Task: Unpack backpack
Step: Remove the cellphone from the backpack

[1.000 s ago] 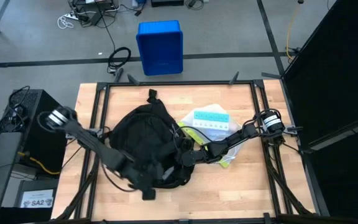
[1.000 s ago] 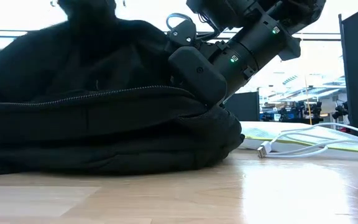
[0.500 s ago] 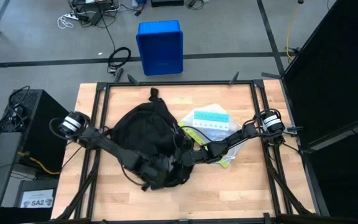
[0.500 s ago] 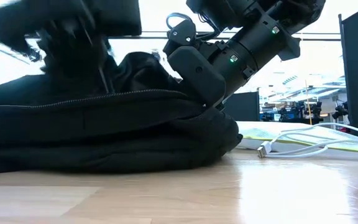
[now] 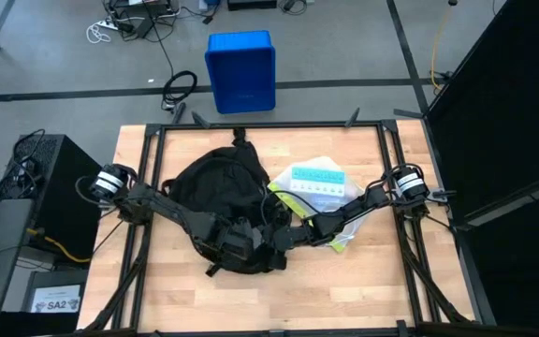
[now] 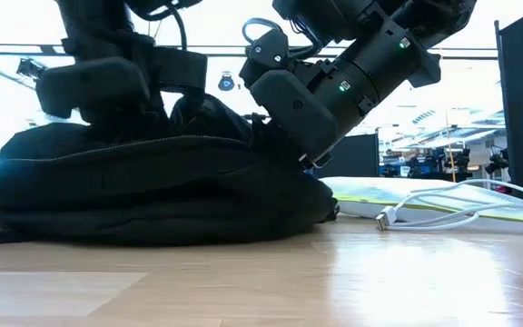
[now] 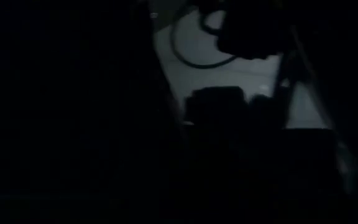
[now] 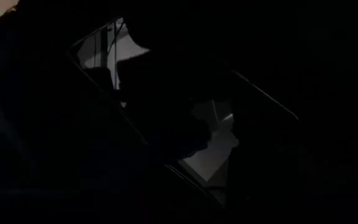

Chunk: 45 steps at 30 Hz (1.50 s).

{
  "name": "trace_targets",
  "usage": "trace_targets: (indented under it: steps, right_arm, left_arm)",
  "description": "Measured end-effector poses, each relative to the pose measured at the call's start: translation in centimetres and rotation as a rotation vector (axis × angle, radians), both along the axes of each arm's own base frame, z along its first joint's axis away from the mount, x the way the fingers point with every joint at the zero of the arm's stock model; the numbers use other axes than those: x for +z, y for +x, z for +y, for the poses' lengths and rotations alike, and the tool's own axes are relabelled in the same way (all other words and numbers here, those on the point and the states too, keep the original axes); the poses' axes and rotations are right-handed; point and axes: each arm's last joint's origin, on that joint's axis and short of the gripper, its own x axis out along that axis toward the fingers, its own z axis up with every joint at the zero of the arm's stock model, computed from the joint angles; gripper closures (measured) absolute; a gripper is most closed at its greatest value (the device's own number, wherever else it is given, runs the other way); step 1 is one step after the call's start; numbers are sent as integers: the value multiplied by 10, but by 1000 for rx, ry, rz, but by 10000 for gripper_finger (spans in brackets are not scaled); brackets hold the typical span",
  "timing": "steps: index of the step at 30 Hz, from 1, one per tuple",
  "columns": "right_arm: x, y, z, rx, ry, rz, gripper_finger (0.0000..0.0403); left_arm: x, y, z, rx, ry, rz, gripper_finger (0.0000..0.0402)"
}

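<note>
- The left arm (image 5: pixel 171 213) has pulled its gripper back from the bag's near edge. It still lies across the backpack (image 5: pixel 218 192), and the left gripper (image 5: pixel 241 241) sits on the bag's near half.
- The backpack has shifted slightly toward the back of the table. It looks about the same size from above.
- In the low view the bag (image 6: pixel 152 182) lies flatter, and its right end has slid left.
</note>
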Motion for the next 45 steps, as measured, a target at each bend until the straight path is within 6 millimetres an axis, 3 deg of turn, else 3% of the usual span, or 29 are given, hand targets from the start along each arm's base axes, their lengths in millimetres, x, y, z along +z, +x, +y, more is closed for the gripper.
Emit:
trace_targets:
  steps: [7, 14, 23, 28, 41, 45]
  right_arm:
    - [0, -1, 2, 1, -4, 1, 204]
    - [-1, -2, 6, 38, -32, 11, 213]
    - [25, -17, 46, 214, -174, -48, 228]
    - [22, -25, 62, 271, -201, -34, 244]
    - [-26, -12, 39, 239, -16, 140, 386]
    - [-27, -7, 30, 216, 13, 121, 396]
  left_arm:
    - [-20, -5, 26, 55, -68, 21, 284]
    - [-29, 4, 40, -31, -226, -61, 284]
    - [-38, 5, 59, -50, -381, -95, 284]
    - [-38, 8, 60, -90, -427, -120, 284]
    - [-38, 8, 59, -129, -471, -127, 284]
    - [-38, 11, 56, -185, -519, -160, 284]
